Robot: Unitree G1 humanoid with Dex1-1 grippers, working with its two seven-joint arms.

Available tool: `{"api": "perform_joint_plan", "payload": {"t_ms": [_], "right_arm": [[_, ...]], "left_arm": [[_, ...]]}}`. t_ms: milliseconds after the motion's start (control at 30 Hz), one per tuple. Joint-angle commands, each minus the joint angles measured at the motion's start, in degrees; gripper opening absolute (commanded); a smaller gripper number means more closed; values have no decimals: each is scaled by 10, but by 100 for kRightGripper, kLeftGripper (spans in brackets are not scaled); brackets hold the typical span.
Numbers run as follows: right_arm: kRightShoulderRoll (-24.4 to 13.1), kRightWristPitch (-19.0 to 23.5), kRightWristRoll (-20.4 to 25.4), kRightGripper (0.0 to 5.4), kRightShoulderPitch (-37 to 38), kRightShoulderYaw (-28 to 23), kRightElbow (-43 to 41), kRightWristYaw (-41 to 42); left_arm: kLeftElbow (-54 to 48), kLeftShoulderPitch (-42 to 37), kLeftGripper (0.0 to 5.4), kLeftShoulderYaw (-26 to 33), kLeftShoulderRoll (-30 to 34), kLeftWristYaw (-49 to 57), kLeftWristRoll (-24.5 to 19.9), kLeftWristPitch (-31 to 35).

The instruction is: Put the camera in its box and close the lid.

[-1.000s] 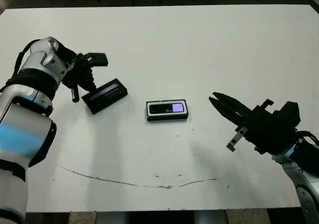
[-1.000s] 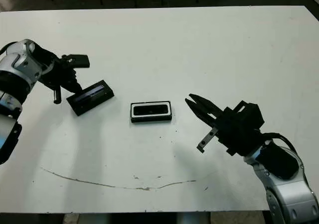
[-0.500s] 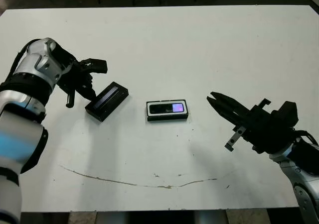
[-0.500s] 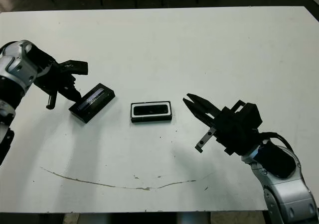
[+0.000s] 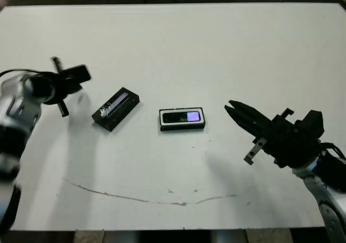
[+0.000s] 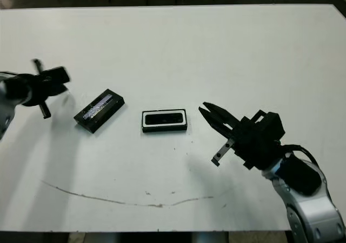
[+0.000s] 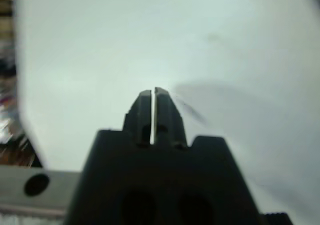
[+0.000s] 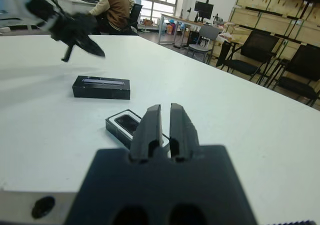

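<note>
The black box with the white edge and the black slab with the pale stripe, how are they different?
The white-lined black box lies straight across the table and holds the small black camera with the glowing purple screen; the black slab lid with its pale strip lies slanted and holds nothing. Both are small black rectangles resting apart on the white table.

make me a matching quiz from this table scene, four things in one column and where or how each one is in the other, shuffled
Things:
1. camera
2. lid
3. left hand
4. right hand

Places or states:
A. lying flat on the table, off the box, strip facing up
B. open, off to the right of the box
C. inside the white-lined tray, screen glowing
D. shut over bare table, left of the lid

Pairs: 1-C, 2-A, 3-D, 4-B
</note>
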Motion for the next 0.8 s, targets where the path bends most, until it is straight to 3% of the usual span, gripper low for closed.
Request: {"api": "perform_joint_plan", "payload": {"t_ms": [33,167,300,400,567,667,800], "right_arm": [[-5,14,8,1,14,-7,-2,-2],[-9,3,-2,1,12,-7,3,2],[-7,21,12,1,9,-11,0,-2],[-5,29,17,0,8,-12,-4,-6],[-3,10,18,0,5,-12,6,3],[2,11,24,0,7,-15,11,-1],[7,7,32,0,3,-17,27,1]], "left_arm": [[-113,95,0,74,3,36,-22,37],[-251,167,0,151,-39,63,-69,92],[-335,214,0,210,-91,64,-176,64],[-400,232,9,221,-110,58,-237,107],[-450,245,79,219,-138,61,-329,136],[-450,255,132,200,-157,83,-338,119],[-443,273,204,154,-152,103,-307,95]]}}
